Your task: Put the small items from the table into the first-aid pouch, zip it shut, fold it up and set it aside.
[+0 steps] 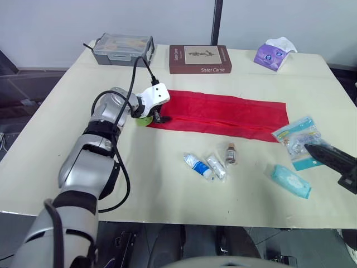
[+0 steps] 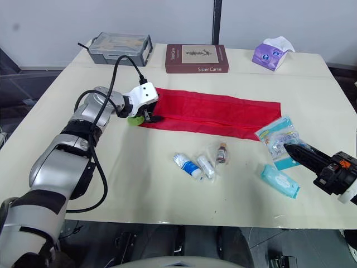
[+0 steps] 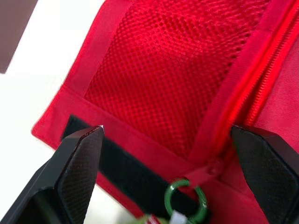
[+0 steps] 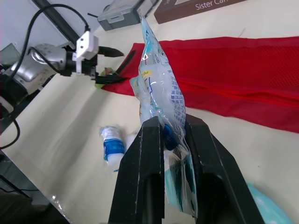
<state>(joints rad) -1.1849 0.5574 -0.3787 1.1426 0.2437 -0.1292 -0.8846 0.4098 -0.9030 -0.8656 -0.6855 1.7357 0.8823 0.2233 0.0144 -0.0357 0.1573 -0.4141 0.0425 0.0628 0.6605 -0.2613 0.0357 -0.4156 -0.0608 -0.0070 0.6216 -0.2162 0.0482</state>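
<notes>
The red mesh first-aid pouch (image 1: 223,114) lies unfolded across the middle of the table. At its left end my left gripper (image 1: 159,116) stands open. In the left wrist view its fingers (image 3: 79,158) straddle the pouch corner, where a green ring (image 3: 185,201) hangs on the zipper pull. By the pouch's right end my right gripper (image 4: 170,123) is shut on a clear plastic packet (image 4: 161,88) with blue print. A blue-white tube (image 1: 198,166), a clear sachet (image 1: 216,166) and a small brown vial (image 1: 230,152) lie in front of the pouch. A teal wipes pack (image 1: 290,181) lies at the front right.
Along the table's far edge stand a grey plastic box (image 1: 124,49), a brown book (image 1: 199,59) and a purple tissue pack (image 1: 274,54). The cream table (image 1: 50,151) is bare on the left and in front of the small items.
</notes>
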